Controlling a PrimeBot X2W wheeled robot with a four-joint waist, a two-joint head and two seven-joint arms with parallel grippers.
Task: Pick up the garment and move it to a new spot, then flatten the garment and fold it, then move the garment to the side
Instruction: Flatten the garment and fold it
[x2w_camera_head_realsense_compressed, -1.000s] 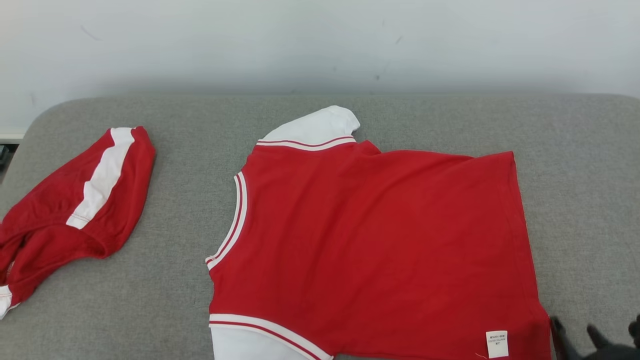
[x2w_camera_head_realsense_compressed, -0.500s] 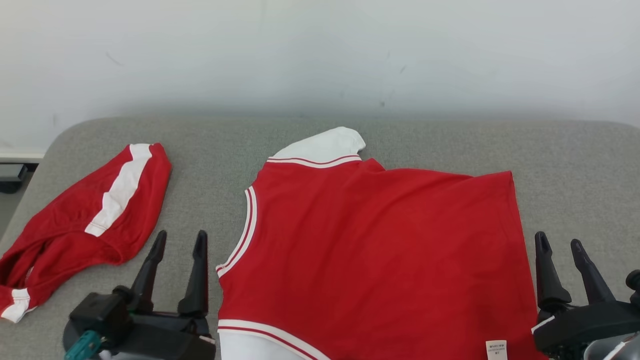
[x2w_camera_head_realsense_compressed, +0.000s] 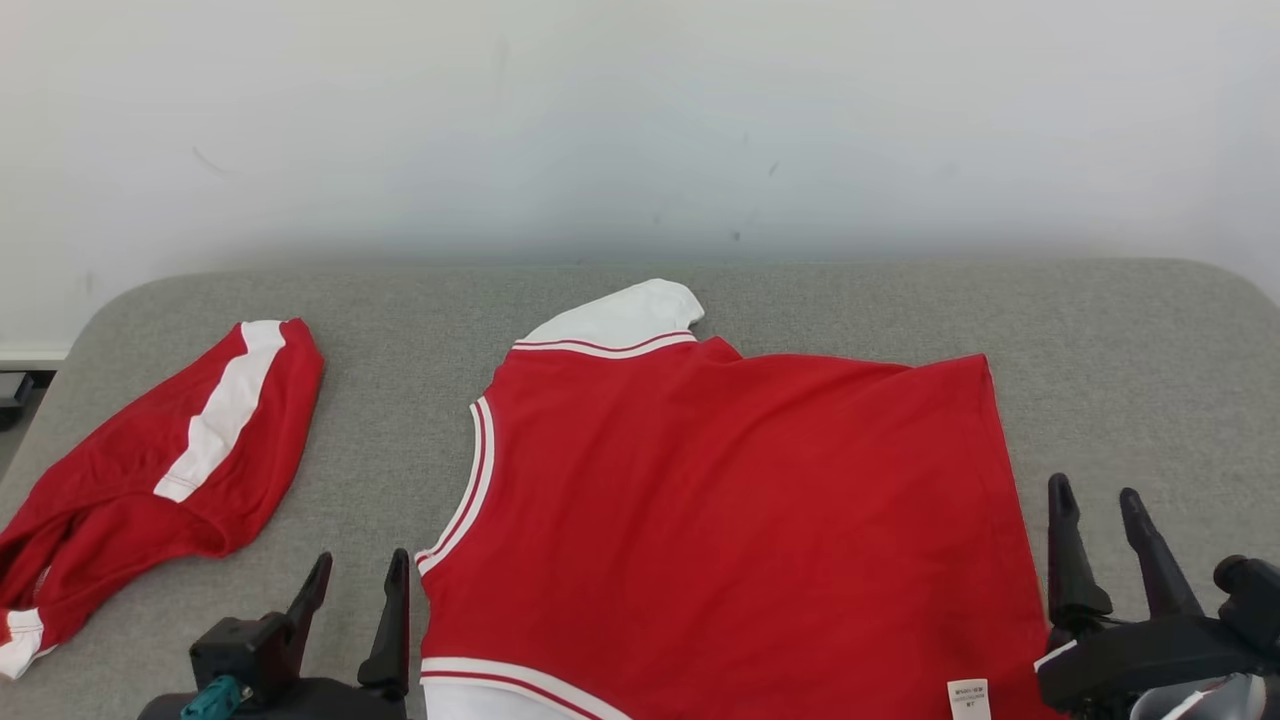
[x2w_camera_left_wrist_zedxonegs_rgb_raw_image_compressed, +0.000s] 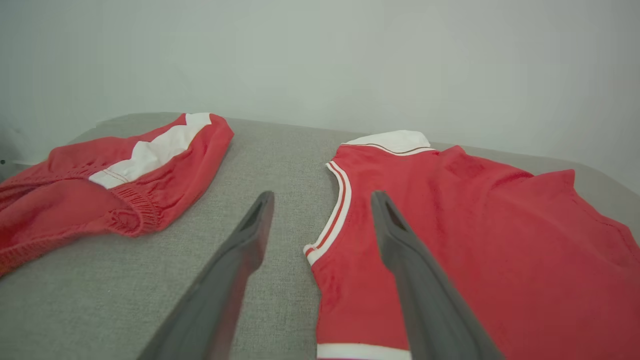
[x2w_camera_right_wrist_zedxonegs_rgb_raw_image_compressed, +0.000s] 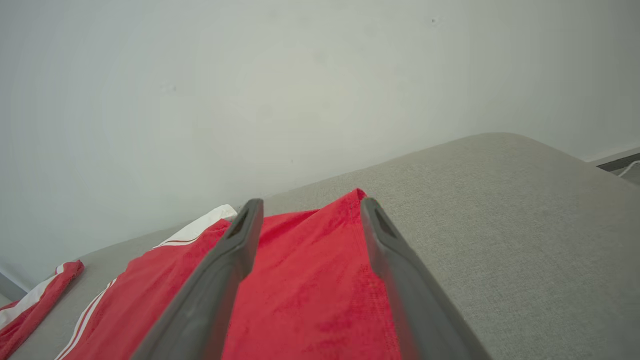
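Red knit cloth with white trim makes up the garment (x2w_camera_head_realsense_compressed: 720, 520). It lies spread out near the middle of the grey fabric-covered tabletop (x2w_camera_head_realsense_compressed: 1130, 340). Its striped neckline edge (x2w_camera_head_realsense_compressed: 470, 480) faces the robot's left and its hem (x2w_camera_head_realsense_compressed: 1005, 480) faces the right. A white sleeve (x2w_camera_head_realsense_compressed: 620, 315) pokes out at the far side, and a small care label (x2w_camera_head_realsense_compressed: 968, 697) shows at the near right corner. The left end effector (x2w_camera_head_realsense_compressed: 362, 560) sits just beside the neckline edge with its fingers spread wide and nothing between them. The right end effector (x2w_camera_head_realsense_compressed: 1093, 490) is just off the hem, equally wide open and empty. A second red-and-white piece (x2w_camera_head_realsense_compressed: 150, 470), probably shorts, lies crumpled well apart to the left. The garment should be light and completely limp. It will likely sag between two grips, fold on itself if lifted at one point, and drag on the rough covering rather than slide. The best holds look like the thicker stitched parts: the ribbed trim near a shoulder for the left side and a hem corner for the right. A pinch there should catch both layers, though I cannot tell from these views how flat the underside lies.
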